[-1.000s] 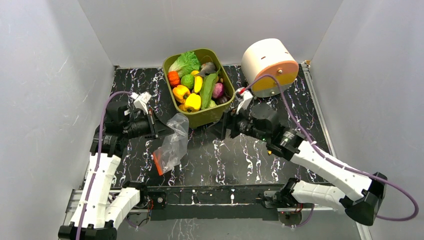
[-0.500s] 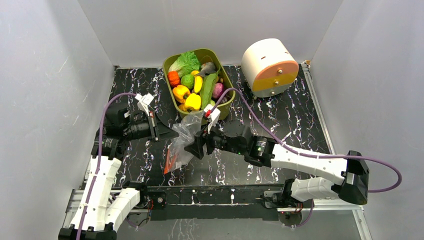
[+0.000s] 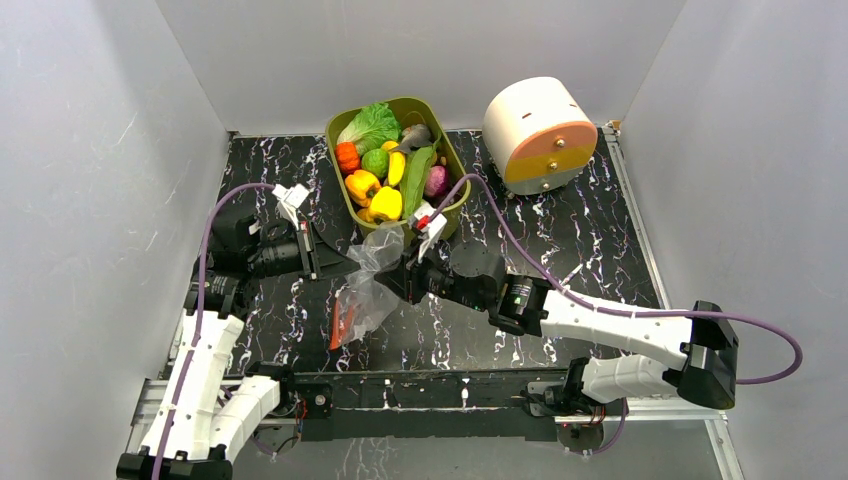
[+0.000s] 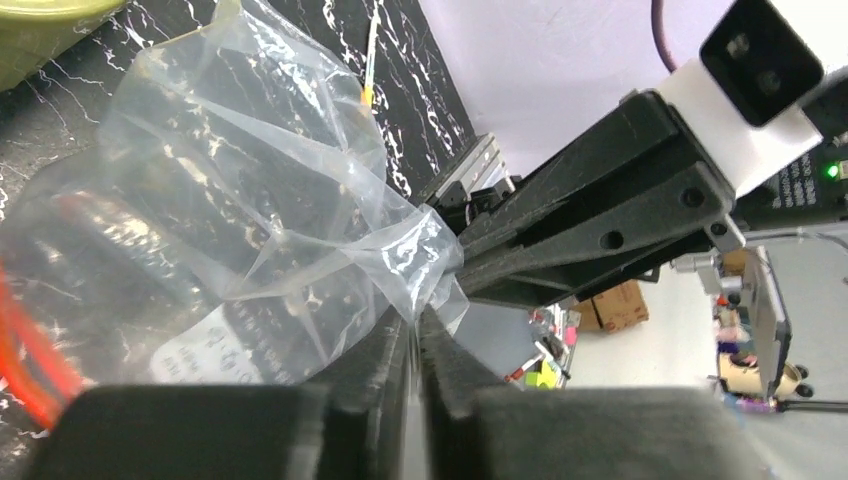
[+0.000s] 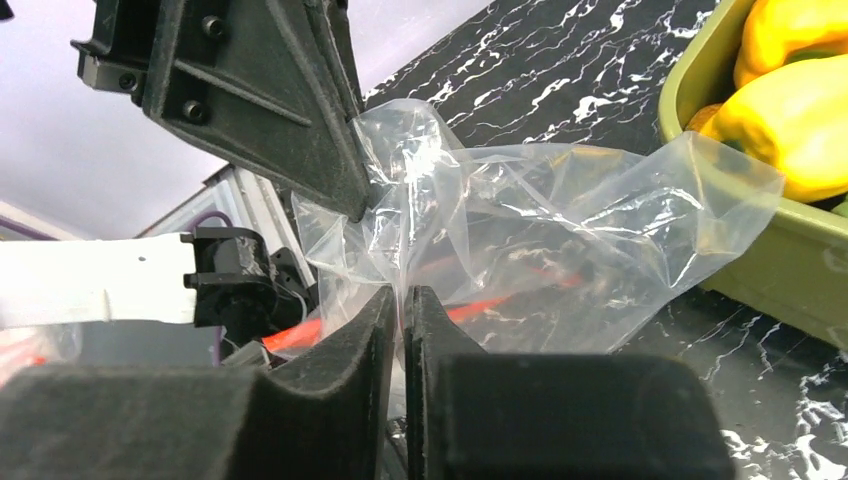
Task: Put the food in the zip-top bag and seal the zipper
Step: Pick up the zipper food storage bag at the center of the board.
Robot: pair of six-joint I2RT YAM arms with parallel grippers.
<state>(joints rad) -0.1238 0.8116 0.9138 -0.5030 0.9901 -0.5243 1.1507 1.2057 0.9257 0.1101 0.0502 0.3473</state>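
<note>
The zip-top bag [image 3: 366, 283], clear and crinkled, hangs above the table between my two grippers. Its red-orange zipper [image 3: 340, 322] dangles at the lower end. My left gripper [image 3: 345, 266] pinches the bag's upper film from the left, and in the left wrist view that gripper [image 4: 415, 318] has its jaws almost touching, with plastic between them. From the right, my right gripper [image 3: 398, 280] is shut on the same film, seen close in the right wrist view [image 5: 400, 295]. The food [image 3: 390, 175] lies in the olive-green tub [image 3: 423, 232], with a yellow pepper [image 5: 800, 110] nearest the bag.
A white drum with an orange face [image 3: 538, 133] lies at the back right of the black marbled table [image 3: 560, 230]. The tub stands just behind the bag. Grey walls close in both sides.
My right arm swung left from beside the tub to the bag and its jaws closed on the film. The bag rose slightly and its zipper end now hangs lower left.
</note>
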